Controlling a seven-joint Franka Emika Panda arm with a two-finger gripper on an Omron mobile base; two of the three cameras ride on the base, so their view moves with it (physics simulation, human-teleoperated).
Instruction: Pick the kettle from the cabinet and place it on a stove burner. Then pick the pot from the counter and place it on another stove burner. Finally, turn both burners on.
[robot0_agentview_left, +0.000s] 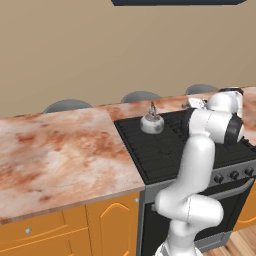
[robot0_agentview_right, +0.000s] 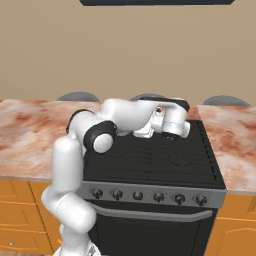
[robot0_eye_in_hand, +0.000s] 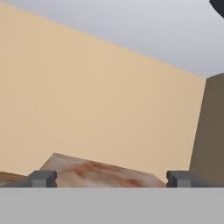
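The small silver kettle (robot0_agentview_left: 151, 122) stands upright on the back-left burner of the black stove (robot0_agentview_left: 159, 152). In the right base view the kettle (robot0_agentview_right: 145, 131) is mostly hidden behind my forearm. My wrist (robot0_agentview_right: 172, 121) hovers over the back of the stove, just right of the kettle and apart from it. My gripper (robot0_eye_in_hand: 111, 179) is open, with its fingertips (robot0_eye_in_hand: 43, 178) wide apart and nothing between them. It faces a slab of marbled counter (robot0_eye_in_hand: 96, 169) and a beige wall. The steel knob strip (robot0_agentview_right: 150, 196) runs along the stove's front. The pot and the cabinet are out of view.
Marbled counter lies left of the stove (robot0_agentview_left: 60, 150) and right of it (robot0_agentview_right: 232, 145), with orange drawer fronts (robot0_agentview_left: 45, 230) below. Grey chair backs (robot0_agentview_left: 67, 105) show behind the counter. A dark hood (robot0_agentview_left: 177, 2) hangs above the stove.
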